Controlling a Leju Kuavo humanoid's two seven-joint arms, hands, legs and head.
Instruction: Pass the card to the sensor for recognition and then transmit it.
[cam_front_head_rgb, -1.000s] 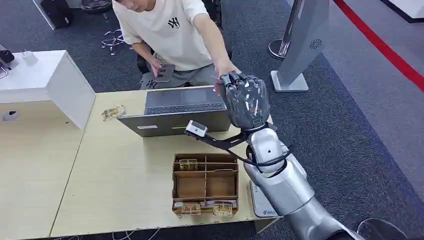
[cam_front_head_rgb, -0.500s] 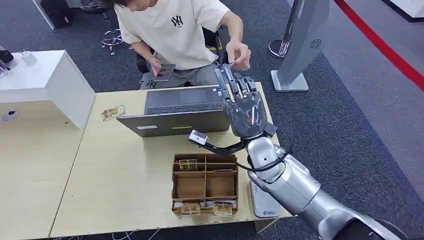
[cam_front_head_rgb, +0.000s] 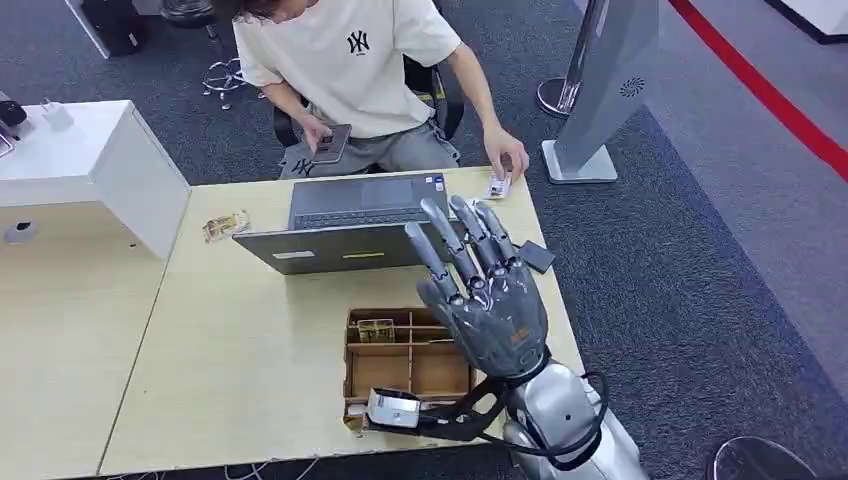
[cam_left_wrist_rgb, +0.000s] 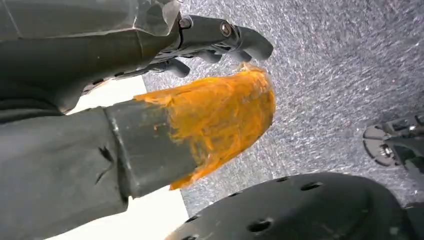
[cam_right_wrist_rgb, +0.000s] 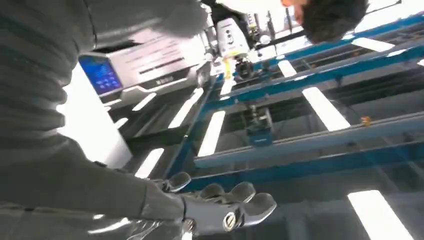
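**Card handed over, right hand empty above the tray**

In the middle of the desk (cam_front_head_rgb: 240, 340) a laptop (cam_front_head_rgb: 350, 220) is being kept open, with a compartmented tray (cam_front_head_rgb: 410, 365) lying in front of it. To the right, the right hand (cam_front_head_rgb: 485, 300) is moving, raised over the tray, fingers (cam_front_head_rgb: 445, 245) spread and empty. Further right, the card (cam_front_head_rgb: 497, 187) is being set on the desk's far corner under a person's hand (cam_front_head_rgb: 505, 160). The left hand (cam_left_wrist_rgb: 220, 42) is hanging over the carpet, fingers open, nothing visibly held. For a clean next pick, the hand is best lowered squarely over one tray compartment.
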